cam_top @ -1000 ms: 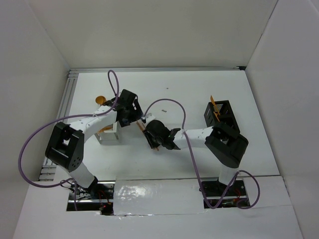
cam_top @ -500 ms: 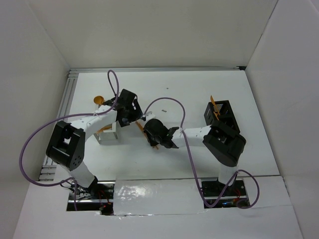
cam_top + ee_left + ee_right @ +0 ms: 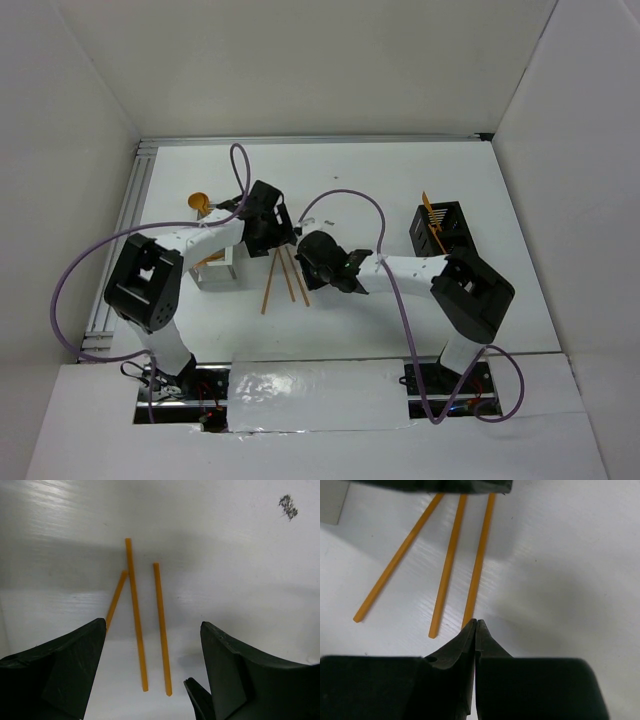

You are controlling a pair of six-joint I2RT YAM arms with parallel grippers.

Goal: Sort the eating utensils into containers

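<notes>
right claw (image 3: 476, 625): pinched fully together, tips low over the table (image 3: 400, 180), pointing along the sticks.
right-hand stick (image 3: 479, 560): its near end lies right at those closed tips. The end is not nipped between them.
middle stick (image 3: 448, 565): just beside it on the left, flat on the table, free.
left-hand stick (image 3: 399, 555): splays further left, free.
long axis: all three sticks run near to far, spread at the near ends and closing together at the far ends.
left claw (image 3: 152, 625): spread wide and holding nothing. It hangs over the far ends, and all three sticks show between its fingers.
nearer arm: my judgement is that both are in reach. The right claw sits end-on to one stick, while the left claw straddles the bundle across its width, the better line for a pinch.
white box (image 3: 218, 280): just left of the sticks, close to the left claw.
black box (image 3: 455, 212): well apart to the right, orange forks standing in it.
spoon (image 3: 201, 200): far left, in the white box.
</notes>
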